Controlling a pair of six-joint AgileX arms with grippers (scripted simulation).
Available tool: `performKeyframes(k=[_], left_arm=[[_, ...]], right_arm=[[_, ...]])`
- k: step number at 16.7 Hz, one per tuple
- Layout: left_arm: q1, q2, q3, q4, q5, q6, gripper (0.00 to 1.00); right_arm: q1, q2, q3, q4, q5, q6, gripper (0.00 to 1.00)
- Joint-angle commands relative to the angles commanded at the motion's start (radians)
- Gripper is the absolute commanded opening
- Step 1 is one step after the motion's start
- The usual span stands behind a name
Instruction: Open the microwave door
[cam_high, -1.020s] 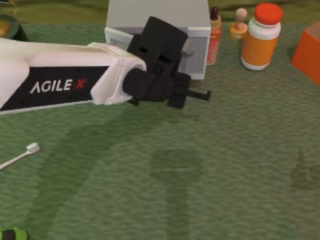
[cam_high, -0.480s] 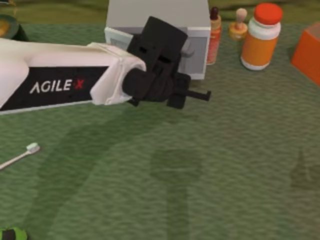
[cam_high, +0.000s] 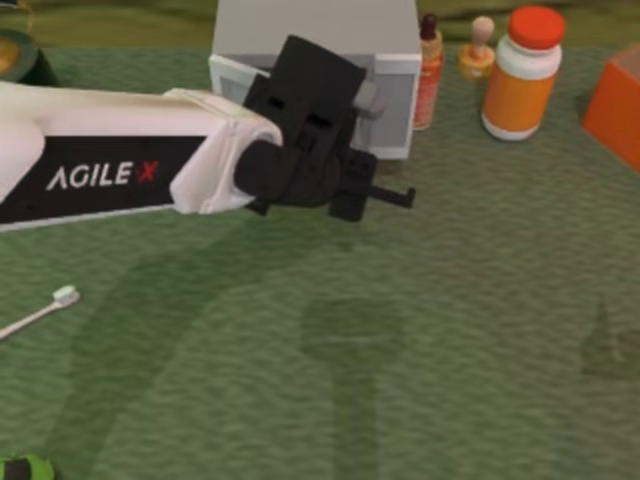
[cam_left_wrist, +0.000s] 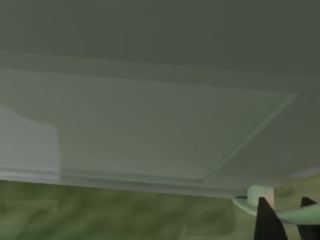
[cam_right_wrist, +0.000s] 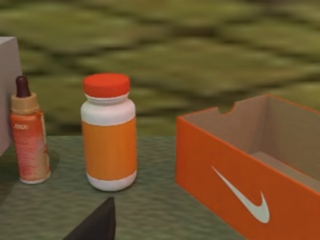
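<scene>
**Inspector A:** Near items first. A toothbrush (cam_high: 40, 310) lies on the green surface (cam_high: 450, 350) at the near left, clear of the work. Nothing stands between it and the left arm.

**Inspector B:** Noted. The left end effector (cam_high: 385, 195) sits in front of the microwave (cam_high: 320, 35), at the far middle of the surface. The microwave door (cam_left_wrist: 150, 130) fills its wrist view. The pale door handle (cam_left_wrist: 260, 197) shows at the fingertips (cam_left_wrist: 267, 220).

**A:** Its state?

**B:** The two dark tips stand apart with the handle about them. I cannot tell whether they are clamped on it or only bracketing it.

**A:** Door position?

**B:** From above, its left corner reads slightly proud of the box; cracked or shut, I cannot say. I judge the step as engaging the handle, the swing barely begun.

**A:** Next move?

**B:** A firm hold, then a pull toward the near side along an arc about the left hinge.

**A:** Far right?

**B:** A dropper bottle (cam_right_wrist: 29, 140), a pill bottle (cam_right_wrist: 109, 132) and an orange box (cam_right_wrist: 250, 165). The right end effector is out of the top view.
</scene>
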Motion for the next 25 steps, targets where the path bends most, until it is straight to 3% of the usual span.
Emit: performKeyframes(k=[25], left_arm=[[0.001, -0.010, -0.013, 0.006, 0.019, 0.014, 0.00]], right_arm=[[0.000, 0.000, 0.000, 0.000, 0.000, 0.000, 1.00]])
